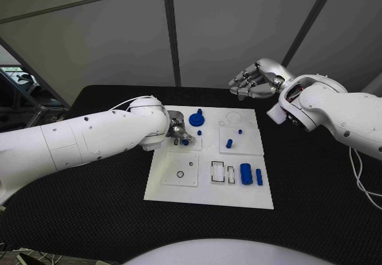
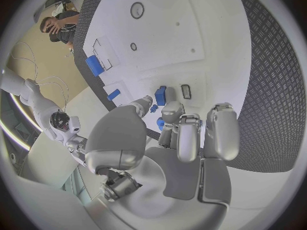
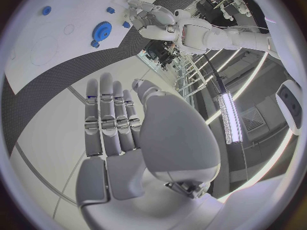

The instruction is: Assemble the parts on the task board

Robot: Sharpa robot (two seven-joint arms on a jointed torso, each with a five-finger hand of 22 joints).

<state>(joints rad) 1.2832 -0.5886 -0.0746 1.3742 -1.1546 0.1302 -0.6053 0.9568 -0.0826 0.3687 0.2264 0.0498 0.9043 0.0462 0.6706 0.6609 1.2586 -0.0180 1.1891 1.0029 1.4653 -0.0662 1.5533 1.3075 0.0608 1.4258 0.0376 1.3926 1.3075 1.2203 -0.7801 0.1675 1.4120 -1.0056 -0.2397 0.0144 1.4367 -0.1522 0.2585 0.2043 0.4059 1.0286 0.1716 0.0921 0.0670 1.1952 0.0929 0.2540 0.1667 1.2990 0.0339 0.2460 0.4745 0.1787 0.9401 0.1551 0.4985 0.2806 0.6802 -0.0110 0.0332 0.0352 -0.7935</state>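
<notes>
The white task board (image 1: 208, 190) lies mid-table. At its far left corner a blue gear (image 1: 196, 118) sits flat, also visible as the gear (image 3: 101, 30). My left hand (image 1: 176, 132) is bent down over the board just left of the gear, fingertips (image 2: 170, 112) close to a small blue block (image 2: 160, 94) beside a slot (image 2: 186, 91). A bit of blue (image 2: 160, 122) shows between thumb and finger; a grip is unclear. My right hand (image 1: 253, 80) hangs above the table beyond the board's far edge, fingers (image 3: 109, 112) extended and holding nothing.
Two blue pegs (image 1: 229, 143) (image 1: 239, 131) stand on the right half of the board. A large blue cylinder (image 1: 246, 174) and a thinner one (image 1: 259, 176) lie near the front right, beside rectangular slots (image 1: 217, 171). A plate with a round hole (image 1: 180, 168) sits front left.
</notes>
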